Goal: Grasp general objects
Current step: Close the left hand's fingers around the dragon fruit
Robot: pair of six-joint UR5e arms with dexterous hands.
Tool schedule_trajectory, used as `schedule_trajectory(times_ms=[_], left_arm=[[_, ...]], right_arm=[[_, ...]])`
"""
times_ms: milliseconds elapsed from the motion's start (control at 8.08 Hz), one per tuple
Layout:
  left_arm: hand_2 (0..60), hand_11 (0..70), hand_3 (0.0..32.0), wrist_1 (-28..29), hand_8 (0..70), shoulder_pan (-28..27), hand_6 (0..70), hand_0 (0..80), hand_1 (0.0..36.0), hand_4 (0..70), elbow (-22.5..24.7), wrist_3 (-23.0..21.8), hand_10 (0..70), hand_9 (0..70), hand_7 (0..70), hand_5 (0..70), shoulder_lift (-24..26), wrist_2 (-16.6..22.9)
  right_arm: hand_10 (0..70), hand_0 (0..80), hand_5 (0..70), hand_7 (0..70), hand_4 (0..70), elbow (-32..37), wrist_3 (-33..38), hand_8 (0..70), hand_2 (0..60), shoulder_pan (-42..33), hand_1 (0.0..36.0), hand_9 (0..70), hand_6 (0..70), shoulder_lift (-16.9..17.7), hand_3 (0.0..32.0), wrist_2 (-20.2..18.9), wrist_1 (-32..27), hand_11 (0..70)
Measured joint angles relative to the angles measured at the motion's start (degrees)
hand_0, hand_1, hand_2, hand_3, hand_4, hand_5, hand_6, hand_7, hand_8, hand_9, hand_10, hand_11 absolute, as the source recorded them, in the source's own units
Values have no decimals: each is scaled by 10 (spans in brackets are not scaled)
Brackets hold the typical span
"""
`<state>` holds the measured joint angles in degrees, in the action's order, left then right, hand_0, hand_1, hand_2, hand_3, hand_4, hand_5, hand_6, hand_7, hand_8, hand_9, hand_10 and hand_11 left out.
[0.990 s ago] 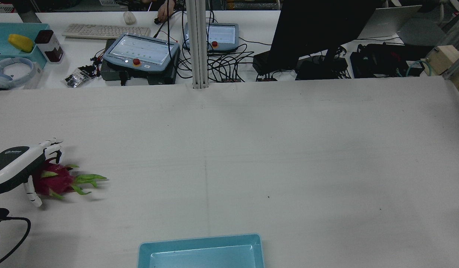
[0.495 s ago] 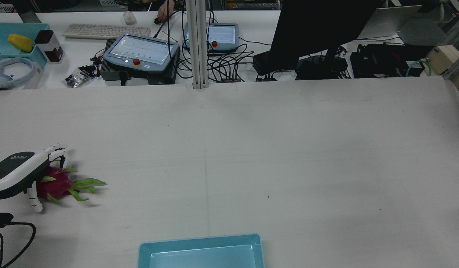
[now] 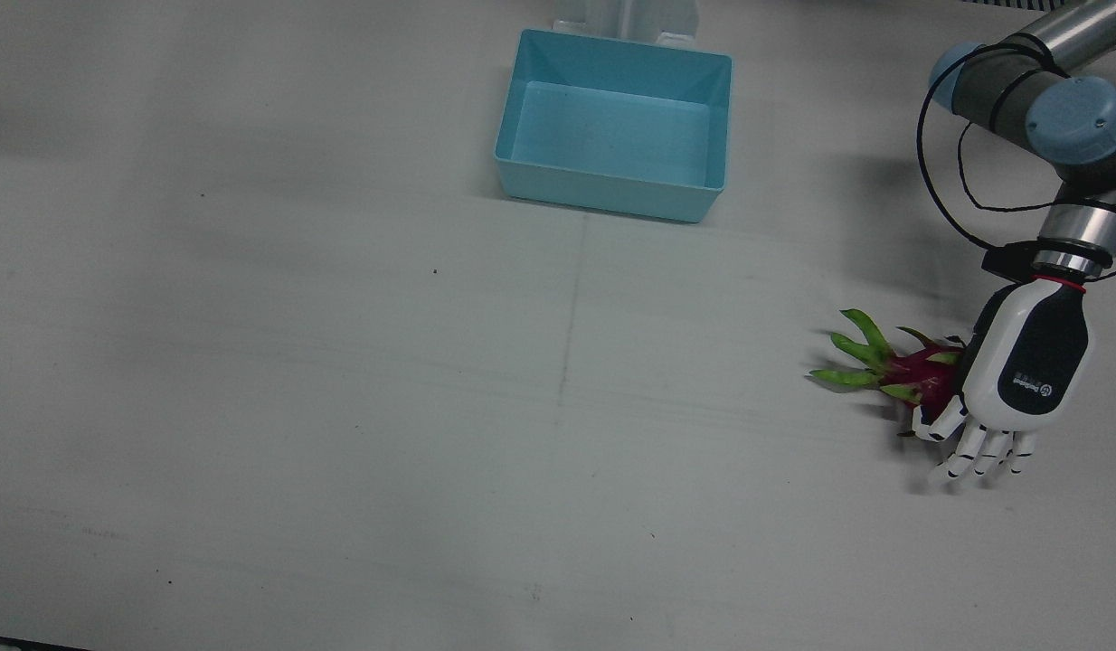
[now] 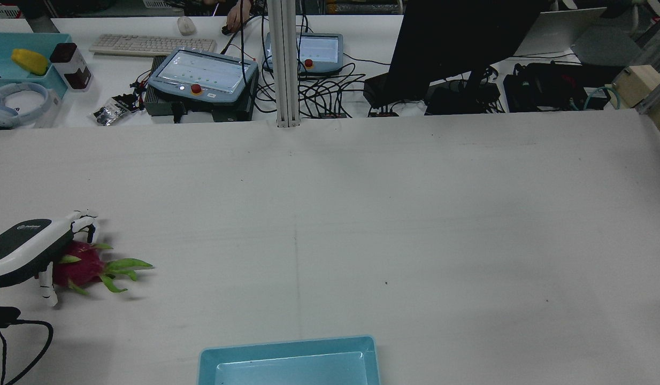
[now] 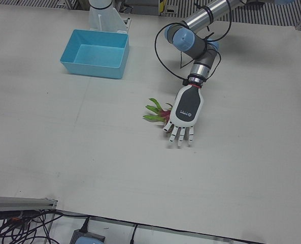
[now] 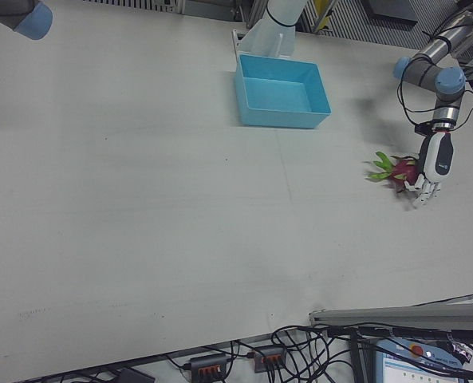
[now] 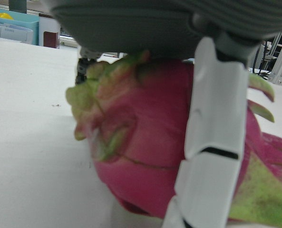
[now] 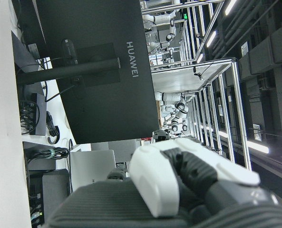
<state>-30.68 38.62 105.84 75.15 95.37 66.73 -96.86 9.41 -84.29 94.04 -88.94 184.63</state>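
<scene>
Closing in on the dragon fruit (image 7: 150,156): left hand (image 3: 1010,375) is sitting palm-down right over the pink body, fruit lying on the table (image 3: 341,407) at the far left side of the robot's reach, green leafy tips pointing toward table centre. Wrist cam is showing one finger (image 7: 212,142) draped down the fruit's side, touching it, but the other fingers are looking spread and extended past it, so I'm calling this pre-grasp, hand not clamped yet. Next move is probably curling the fingers under the round body; skin is looking smooth and rounded, so rolling is a risk. Blue bin (image 3: 612,136) is sitting well apart near the pedestals, empty. Right hand (image 8: 179,190) is parked off-table, fingers appear curled, holding nothing
</scene>
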Motion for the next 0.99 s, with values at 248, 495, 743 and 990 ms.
schedule_trajectory(times_ms=[248, 495, 743, 990], left_arm=[[600, 335, 84, -2, 291, -1, 172, 630, 360, 11, 1, 0, 208, 262, 455, 700, 1, -6], [600, 378, 0, -4, 383, -1, 329, 597, 360, 101, -3, 1, 241, 382, 623, 700, 1, -11], [600, 523, 0, -9, 492, -2, 474, 800, 360, 136, -6, 2, 348, 531, 700, 700, 7, -12], [600, 684, 0, -16, 613, -2, 589, 800, 360, 147, -9, 3, 465, 700, 700, 700, 15, -12]], right_arm=[[0, 0, 0, 0, 0, 0, 0, 0, 0, 0, 0, 0, 0, 0, 0, 0, 0, 0], [0, 0, 0, 0, 0, 0, 0, 0, 0, 0, 0, 0, 0, 0, 0, 0, 0, 0], [0, 0, 0, 0, 0, 0, 0, 0, 0, 0, 0, 0, 0, 0, 0, 0, 0, 0], [0, 0, 0, 0, 0, 0, 0, 0, 0, 0, 0, 0, 0, 0, 0, 0, 0, 0]])
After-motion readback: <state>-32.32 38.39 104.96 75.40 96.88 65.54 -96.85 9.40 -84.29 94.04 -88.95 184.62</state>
